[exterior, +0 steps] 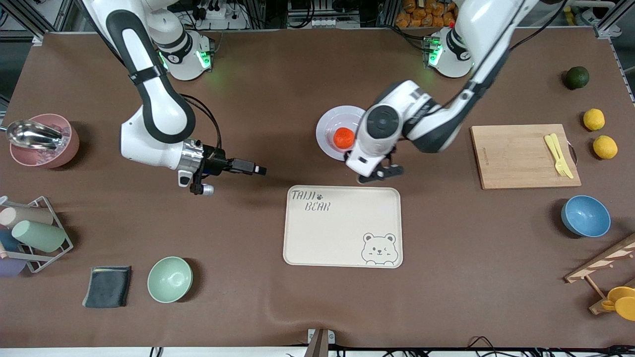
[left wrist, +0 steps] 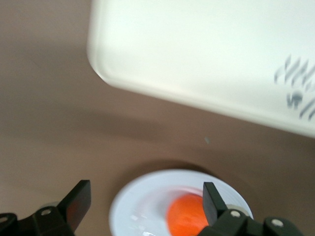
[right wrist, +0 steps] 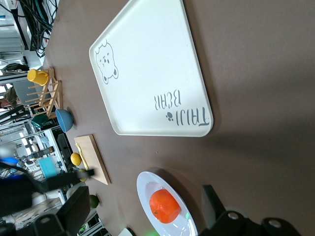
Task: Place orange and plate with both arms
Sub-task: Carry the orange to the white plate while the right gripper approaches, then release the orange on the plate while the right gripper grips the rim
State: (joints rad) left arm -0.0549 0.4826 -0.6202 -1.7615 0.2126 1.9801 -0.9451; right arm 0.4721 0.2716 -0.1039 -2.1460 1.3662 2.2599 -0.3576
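The orange [exterior: 343,138] sits on the white plate [exterior: 330,124], which lies on the table a little farther from the front camera than the cream bear tray [exterior: 342,228]. My left gripper [exterior: 382,173] is open and empty, over the plate's edge nearest the tray. In the left wrist view the plate [left wrist: 133,211] and the orange [left wrist: 184,216] show between the spread fingers of the left gripper [left wrist: 145,191]. My right gripper [exterior: 258,169] is open and empty, apart from the plate toward the right arm's end. The right wrist view shows the right gripper [right wrist: 145,196], plate [right wrist: 147,184], orange [right wrist: 164,206] and tray [right wrist: 147,73].
A wooden board [exterior: 516,163] with a yellow fork, a blue bowl [exterior: 585,215], two yellow fruits [exterior: 594,119] and a dark green fruit [exterior: 576,77] lie toward the left arm's end. A green bowl [exterior: 169,279], dark cloth [exterior: 107,286], cup rack [exterior: 34,233] and pink bowl [exterior: 44,141] lie toward the right arm's end.
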